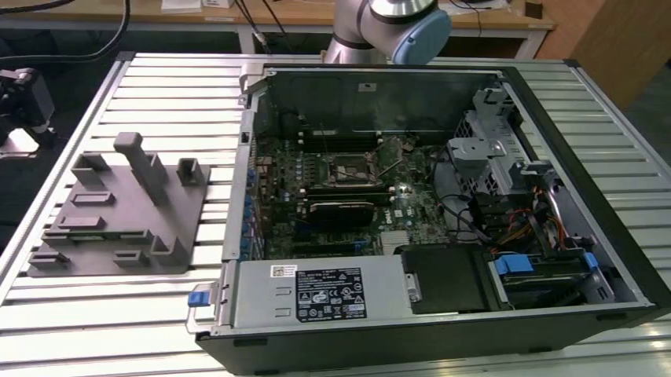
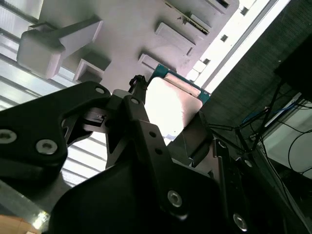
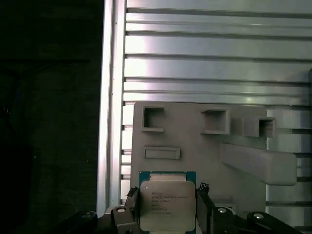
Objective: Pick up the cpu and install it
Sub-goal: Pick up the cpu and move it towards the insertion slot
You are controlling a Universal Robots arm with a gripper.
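Observation:
In both wrist views, the cpu [image 3: 167, 204] [image 2: 170, 105], a thin square chip with a pale silvery top and a green rim, sits between my gripper's [image 3: 167, 208] [image 2: 168, 117] two dark fingers [image 3: 130, 201], which are shut on its opposite edges. It hangs above the grey plastic tray [image 3: 195, 141] [image 2: 126, 29]. In the exterior view that tray [image 1: 115, 212] lies on the slatted table at the exterior view's left. The dark square socket [image 1: 343, 169] sits on the motherboard inside the open computer case [image 1: 587, 220]. My arm's base [image 1: 394, 23] stands behind the case.
The tray carries upright posts [image 1: 137, 161] and shallow pockets. The case walls rise around the motherboard, with a drive cage [image 1: 493, 149], cables and a power supply [image 1: 320, 294] inside. The ribbed metal table [image 1: 178, 86] ends at a dark drop [image 3: 48, 122] beside the tray.

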